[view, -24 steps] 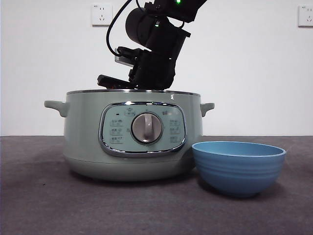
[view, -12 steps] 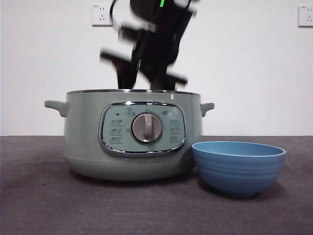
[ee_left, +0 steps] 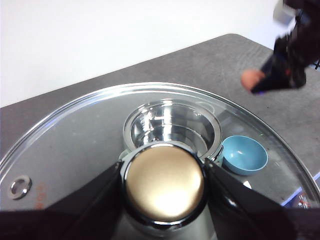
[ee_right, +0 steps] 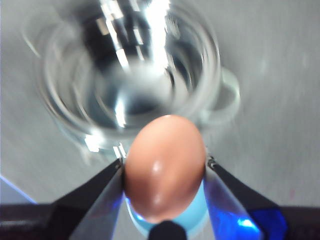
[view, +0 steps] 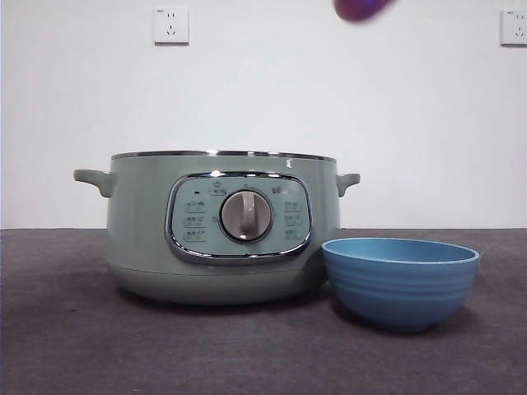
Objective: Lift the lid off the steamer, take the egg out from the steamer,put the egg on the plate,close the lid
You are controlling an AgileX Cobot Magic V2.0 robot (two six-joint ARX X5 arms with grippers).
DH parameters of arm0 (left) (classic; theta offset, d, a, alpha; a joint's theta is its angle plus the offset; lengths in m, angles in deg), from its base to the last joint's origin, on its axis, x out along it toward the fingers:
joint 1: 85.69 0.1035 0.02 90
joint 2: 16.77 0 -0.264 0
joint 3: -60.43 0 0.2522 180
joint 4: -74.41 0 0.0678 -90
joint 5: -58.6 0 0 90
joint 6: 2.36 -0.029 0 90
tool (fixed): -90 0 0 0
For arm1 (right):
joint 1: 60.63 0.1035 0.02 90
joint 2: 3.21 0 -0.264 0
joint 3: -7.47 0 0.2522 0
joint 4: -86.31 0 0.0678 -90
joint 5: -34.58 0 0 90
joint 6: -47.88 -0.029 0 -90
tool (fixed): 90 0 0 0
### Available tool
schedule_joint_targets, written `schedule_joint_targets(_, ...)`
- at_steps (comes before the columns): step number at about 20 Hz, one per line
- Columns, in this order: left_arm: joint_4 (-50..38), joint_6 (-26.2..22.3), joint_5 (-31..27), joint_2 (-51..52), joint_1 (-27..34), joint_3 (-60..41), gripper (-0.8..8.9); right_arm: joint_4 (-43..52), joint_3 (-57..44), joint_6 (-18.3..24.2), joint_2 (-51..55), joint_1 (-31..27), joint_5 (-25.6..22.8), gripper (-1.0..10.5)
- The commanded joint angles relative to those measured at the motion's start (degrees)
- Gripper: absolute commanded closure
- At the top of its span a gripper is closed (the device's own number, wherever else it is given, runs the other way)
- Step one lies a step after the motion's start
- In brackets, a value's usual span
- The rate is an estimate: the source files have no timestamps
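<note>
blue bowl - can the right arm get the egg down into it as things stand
Probably yes. The right gripper holds the egg high above the table, with the plate showing just beneath it in the right wrist view. The plate's mouth is open and uncovered, and the left gripper holds the lid up, away from it.

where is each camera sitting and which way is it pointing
Front view: low at table height, level at the steamer and plate; no arm clearly shown.
Left wrist view: above, looking down through the lid held by the left pincer.
Right wrist view: looking down past the egg in the right pincer.
All share the steamer.
</note>
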Motion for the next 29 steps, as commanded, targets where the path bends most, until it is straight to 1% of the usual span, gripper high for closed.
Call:
schedule_joint_targets(1,-3.06,-0.63,0.09,0.46,-0.11,0.68,8.22,3.61,-9.31,-0.83,2.43,-1.03,-0.04,9.6)
schedule_joint_targets(5,-3.06,-0.63,0.17,0.46,-0.11,0.68,8.22,12.81,-23.23,-1.57,4.02,-2.93,0.17,9.6)
schedule_joint_targets(8,-3.02,-0.48,0.17,0.46,-0.11,0.68,8.22,22.73,-31.43,-3.85,2.93,-3.54,3.96,9.6)
schedule_joint_targets(10,-2.99,-0.50,0.17,0.37,-0.11,0.68,8.22,27.52,-35.08,-4.22,1.73,-3.54,4.15,9.6)
schedule_joint_targets(12,-2.89,-0.50,0.17,0.26,-0.11,0.68,8.22,29.77,-36.54,-4.15,-0.44,-3.54,4.17,9.6)
schedule_joint_targets(17,-2.82,-0.46,0.17,0.15,-0.11,0.68,8.22,33.88,-36.57,-3.13,-7.58,-3.54,4.20,9.6)
schedule_joint_targets(20,-2.69,-0.46,0.17,0.15,-0.11,0.68,8.22,34.40,-36.57,-3.13,-11.52,-3.54,4.15,9.6)
schedule_joint_targets(25,-2.60,-0.46,0.17,-0.13,-0.11,0.68,8.22,34.25,-36.57,-3.13,-13.60,-3.54,4.22,9.5)
schedule_joint_targets(26,-2.62,-0.46,0.17,-0.20,-0.11,0.68,8.22,34.23,-36.54,-3.15,-13.60,-3.54,4.24,9.1)
schedule_joint_targets(27,-2.71,-0.48,0.17,-0.66,-0.11,0.68,8.22,34.18,-36.54,-3.15,-13.53,-3.52,4.31,8.0)
schedule_joint_targets(28,-2.84,-0.48,0.22,-1.29,-0.11,0.68,8.22,34.01,-36.54,-3.15,-13.38,-3.52,4.42,6.5)
schedule_joint_targets(29,-3.17,-0.61,0.24,-2.08,-0.11,0.68,8.22,33.97,-36.54,-3.13,-13.11,-3.52,4.44,5.2)
